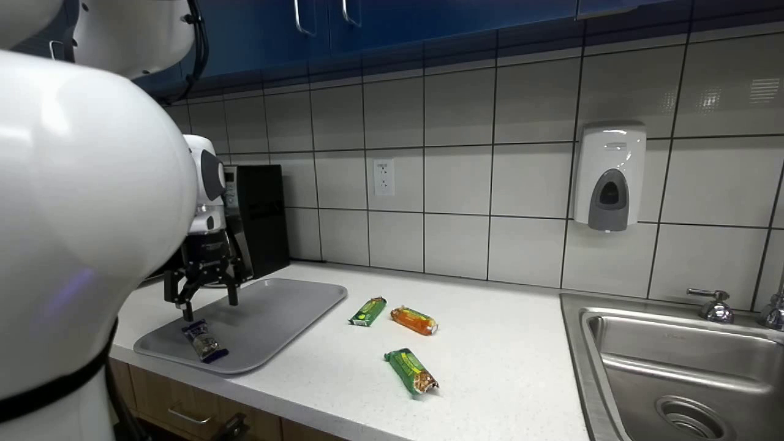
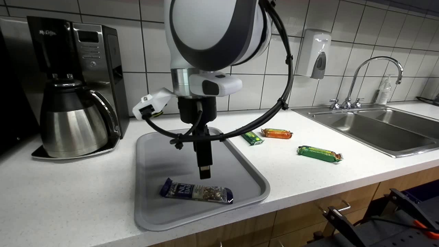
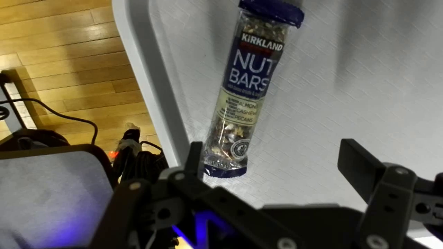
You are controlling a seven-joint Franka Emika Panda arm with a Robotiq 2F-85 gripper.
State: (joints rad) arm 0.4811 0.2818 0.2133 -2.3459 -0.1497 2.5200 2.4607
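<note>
My gripper (image 3: 271, 152) is open and empty above the grey tray (image 3: 311, 110). In both exterior views the gripper (image 1: 211, 305) (image 2: 205, 171) hangs pointing down over the tray (image 1: 275, 318) (image 2: 152, 209). A nut bar in a dark blue and clear wrapper (image 3: 247, 83) lies on the tray, apart from the fingers. In the wrist view its lower end shows close to the left finger. The nut bar shows in both exterior views (image 1: 205, 342) (image 2: 197, 192), near the tray's front edge.
Two green-wrapped bars (image 1: 367, 311) (image 1: 411, 370) and an orange-wrapped bar (image 1: 414, 320) lie on the white counter (image 1: 490, 343) beside the tray. A coffee maker (image 2: 73, 120) stands beyond the tray. A steel sink (image 1: 576, 343) and wall dispenser (image 1: 612, 171) are farther along.
</note>
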